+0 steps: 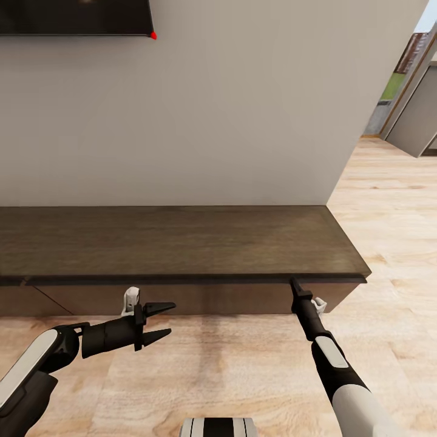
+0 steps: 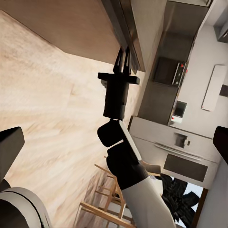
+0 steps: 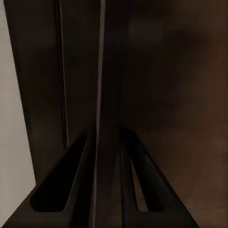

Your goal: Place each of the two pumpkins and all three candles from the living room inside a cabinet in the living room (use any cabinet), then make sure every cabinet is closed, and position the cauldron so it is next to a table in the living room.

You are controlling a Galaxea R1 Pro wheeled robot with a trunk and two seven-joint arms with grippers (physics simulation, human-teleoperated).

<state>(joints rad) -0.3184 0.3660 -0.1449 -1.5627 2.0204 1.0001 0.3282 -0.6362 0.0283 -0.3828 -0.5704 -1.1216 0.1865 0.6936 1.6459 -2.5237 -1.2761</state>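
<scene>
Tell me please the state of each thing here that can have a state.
cabinet: drawer fronts look shut, nothing on its top.
left gripper: open, empty, in the air in front of the cabinet.
right gripper: fingers nearly together at the cabinet's top front edge; whether they grip it I cannot tell.

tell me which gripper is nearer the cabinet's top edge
Right. The right gripper reaches up to the underside of the cabinet top's front lip, at or almost touching it. The left gripper hangs lower, open, out in front of the drawer front above the floor.
</scene>
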